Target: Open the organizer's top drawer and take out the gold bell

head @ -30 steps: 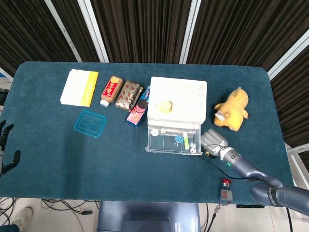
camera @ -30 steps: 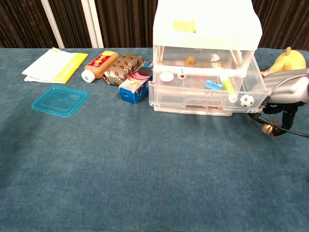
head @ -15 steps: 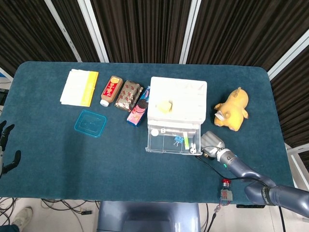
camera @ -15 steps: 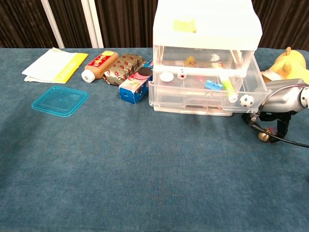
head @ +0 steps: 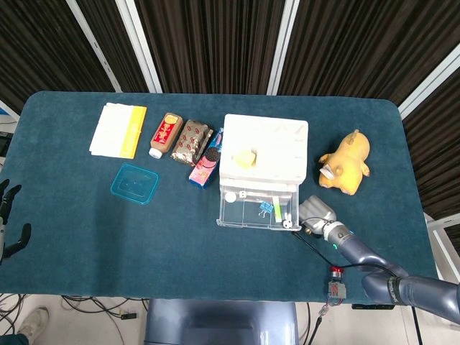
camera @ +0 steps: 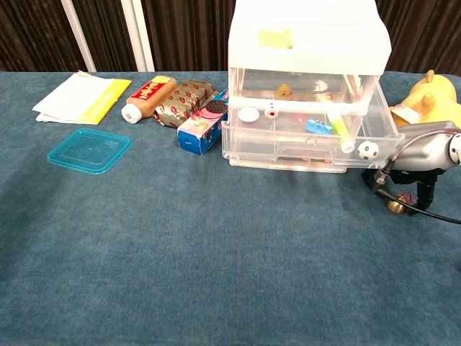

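The white organizer (head: 264, 154) stands mid-table with its top drawer (camera: 299, 148) pulled out, holding several small items such as a green marker (camera: 343, 132) and a tiny soccer ball (camera: 368, 150). Just right of the drawer's front corner, the gold bell (camera: 396, 206) sits low at the table surface. My right hand (camera: 423, 148) hangs over it with dark fingers (camera: 426, 193) on either side, pinching it. In the head view the right hand (head: 317, 213) covers the bell. My left hand (head: 8, 219) hovers off the table's left edge, fingers apart and holding nothing.
A yellow plush toy (camera: 426, 95) sits behind my right hand. A blue lid (camera: 89, 149), notepad (head: 118, 130), sauce bottle (head: 164, 134), snack pack (head: 190, 141) and cookie box (camera: 205, 124) lie left of the organizer. A red-button box (head: 336, 283) is at the front edge.
My right hand has come down a little with the bell, from hanging above the cloth to sitting at the table surface. The left hand has not moved.
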Available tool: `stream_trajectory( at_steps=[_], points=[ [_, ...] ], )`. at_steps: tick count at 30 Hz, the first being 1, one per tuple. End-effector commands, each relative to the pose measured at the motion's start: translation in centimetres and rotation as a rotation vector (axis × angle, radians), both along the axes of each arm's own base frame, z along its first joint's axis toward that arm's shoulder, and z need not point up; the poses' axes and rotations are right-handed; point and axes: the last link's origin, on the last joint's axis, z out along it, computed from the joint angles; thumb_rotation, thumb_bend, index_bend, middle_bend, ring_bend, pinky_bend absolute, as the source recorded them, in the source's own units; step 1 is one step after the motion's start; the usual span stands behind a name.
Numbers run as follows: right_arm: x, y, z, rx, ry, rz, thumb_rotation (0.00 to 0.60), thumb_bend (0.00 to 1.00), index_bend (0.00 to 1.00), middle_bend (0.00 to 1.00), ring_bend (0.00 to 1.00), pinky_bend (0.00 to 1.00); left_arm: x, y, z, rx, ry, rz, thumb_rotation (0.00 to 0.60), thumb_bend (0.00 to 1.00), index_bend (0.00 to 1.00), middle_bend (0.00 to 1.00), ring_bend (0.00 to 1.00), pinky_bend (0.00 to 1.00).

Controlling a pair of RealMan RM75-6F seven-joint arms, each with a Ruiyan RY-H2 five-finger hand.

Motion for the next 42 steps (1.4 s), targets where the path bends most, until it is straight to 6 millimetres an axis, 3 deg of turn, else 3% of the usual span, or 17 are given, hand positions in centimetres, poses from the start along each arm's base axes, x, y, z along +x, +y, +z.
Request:
stream_trajectory(
  at_steps=[1, 8, 14, 19, 23, 27, 30, 35, 42],
  points=[
    [0.2, 0.0, 0.4, -0.011, 0.007, 0.000, 0.600, 0.23, 0.36, 0.96, 1.00, 1.00, 0.0, 0.0, 0.0, -0.002, 0.001, 0.000, 0.600, 0.42, 0.07, 0.01, 0.00, 0.00],
    [0.5, 0.2, 1.6, -0.027, 0.028, 0.001, 0.600, 0.23, 0.33, 0.96, 1.00, 1.00, 0.0, 0.0, -0.1, -0.002, 0.002, 0.002, 0.600, 0.42, 0.07, 0.01, 0.00, 0.00],
    [0.6, 0.7, 4.2, -0.048, 0.036, -0.025, 0.600, 0.23, 0.29, 0.96, 1.00, 1.00, 0.0, 0.0, -0.1, -0.005, 0.007, 0.000, 0.600, 0.42, 0.07, 0.01, 0.00, 0.00],
    [0.7, 0.7, 8.3, -0.116, 0.003, -0.101, 0.600, 0.23, 0.24, 0.88, 0.98, 0.97, 0.1, 0.0, -0.1, -0.001, 0.007, -0.001, 0.600, 0.42, 0.07, 0.01, 0.00, 0.00],
    [1.3, 0.9, 13.7, -0.275, -0.101, -0.160, 0.600, 0.23, 0.20, 0.70, 0.86, 0.84, 0.1, 0.0, 0.0, 0.001, 0.008, -0.004, 0.600, 0.42, 0.07, 0.01, 0.00, 0.00],
    [1.2, 2.6, 18.3, -0.466, -0.291, -0.186, 0.600, 0.22, 0.19, 0.56, 0.76, 0.73, 0.3, -0.1, 0.0, 0.001, 0.011, -0.009, 0.600, 0.42, 0.07, 0.01, 0.00, 0.00],
    [0.1, 4.4, 20.2, -0.562, -0.387, -0.193, 0.600, 0.21, 0.18, 0.45, 0.64, 0.59, 0.5, -0.1, -0.1, -0.001, 0.012, -0.014, 0.600, 0.42, 0.07, 0.01, 0.00, 0.00],
    [-2.7, 7.5, 20.9, -0.641, -0.432, -0.219, 0.600, 0.19, 0.15, 0.28, 0.46, 0.39, 0.6, -0.1, -0.1, 0.000, 0.013, -0.016, 0.600, 0.42, 0.07, 0.01, 0.00, 0.00],
    [-5.7, 11.9, 19.0, -0.703, -0.461, -0.237, 0.600, 0.17, 0.13, 0.21, 0.37, 0.33, 0.9, -0.2, 0.0, 0.004, 0.009, -0.027, 0.600, 0.42, 0.07, 0.01, 0.00, 0.00]
  ],
)
